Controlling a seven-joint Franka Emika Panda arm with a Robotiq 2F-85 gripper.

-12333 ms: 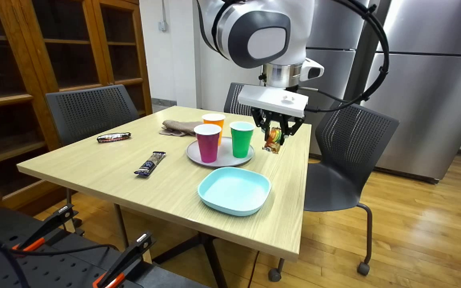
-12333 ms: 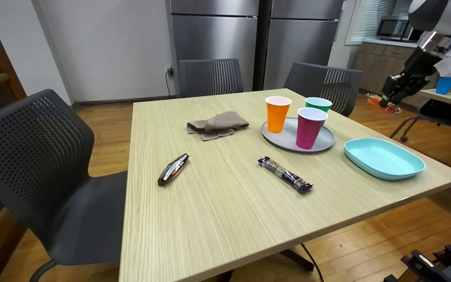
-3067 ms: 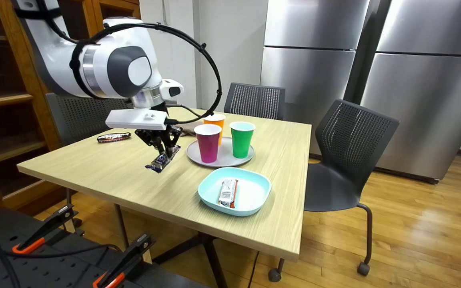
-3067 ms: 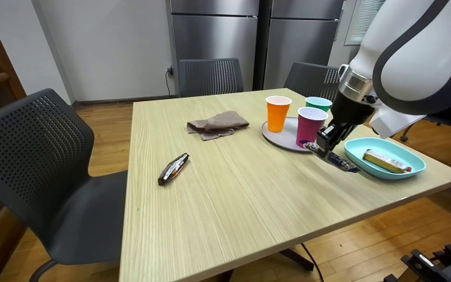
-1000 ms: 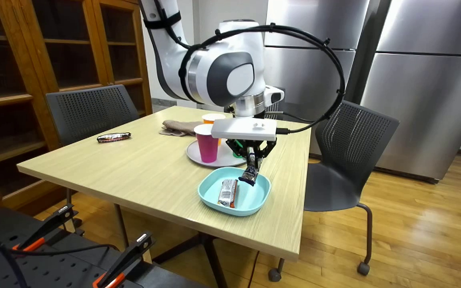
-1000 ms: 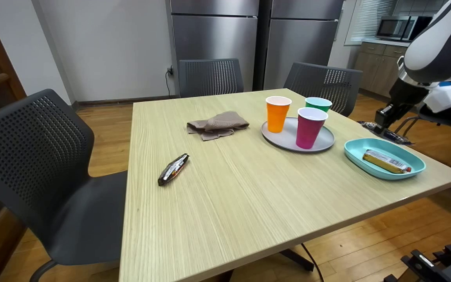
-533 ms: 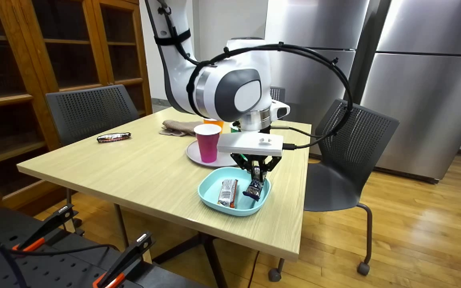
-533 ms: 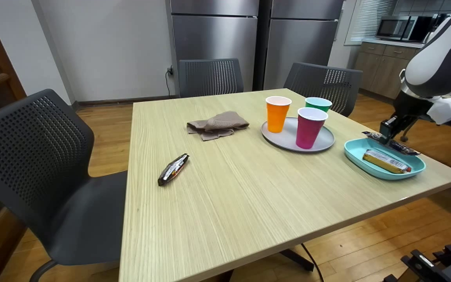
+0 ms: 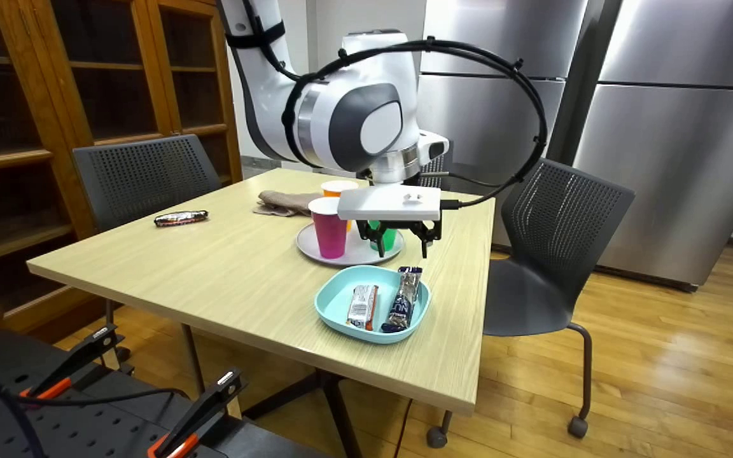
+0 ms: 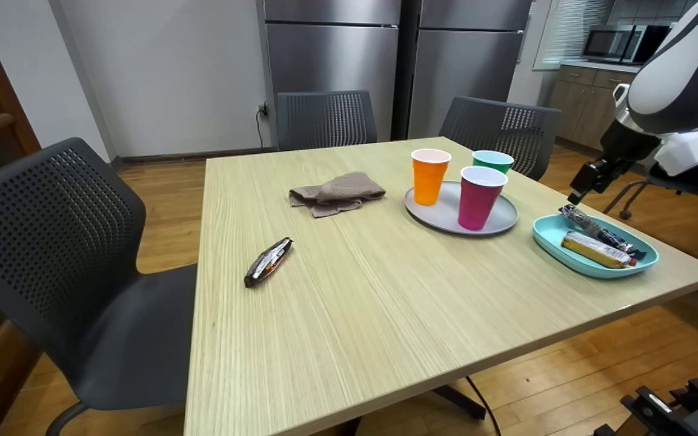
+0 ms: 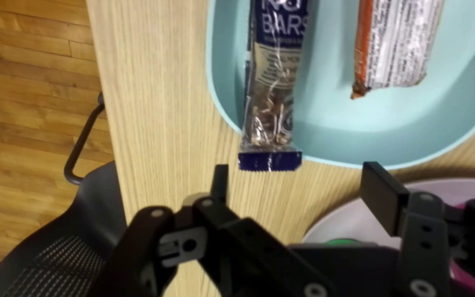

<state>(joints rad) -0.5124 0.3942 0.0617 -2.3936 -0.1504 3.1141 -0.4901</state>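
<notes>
While only the wrist view lets me read BARS on the dark bar (image 11: 276,74), only the exterior views take in the cloth (image 10: 338,192).
That bar lies in the tray (image 9: 338,300) beside a pale bar (image 9: 363,306), one end jutting out just below the pincer (image 9: 403,256), the two apart. The pincer itself stands spread wide. Bent at the wrist, the arm (image 9: 366,121) slants in from above, its pincer pointing down over the desk (image 9: 214,267).
</notes>
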